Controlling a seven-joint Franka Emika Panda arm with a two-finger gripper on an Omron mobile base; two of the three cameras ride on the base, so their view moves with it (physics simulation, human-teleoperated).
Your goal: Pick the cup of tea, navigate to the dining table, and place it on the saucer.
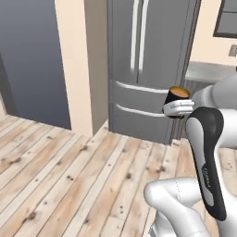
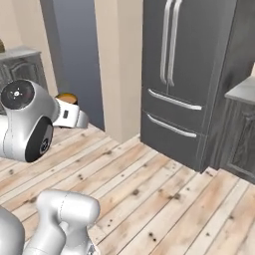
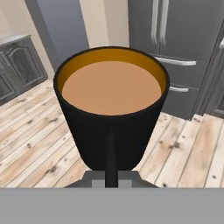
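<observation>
Pincer (image 1: 178, 107) clamped on cup of tea (image 3: 111, 109) (upright), fridge (image 1: 148, 60) beyond

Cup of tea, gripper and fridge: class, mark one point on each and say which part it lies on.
cup of tea (image 3: 111, 87): hand view, on the tea's surface.
gripper (image 1: 178, 108): left base view, white hand around the cup.
fridge (image 2: 189, 64): right base view, upper door panel.
</observation>
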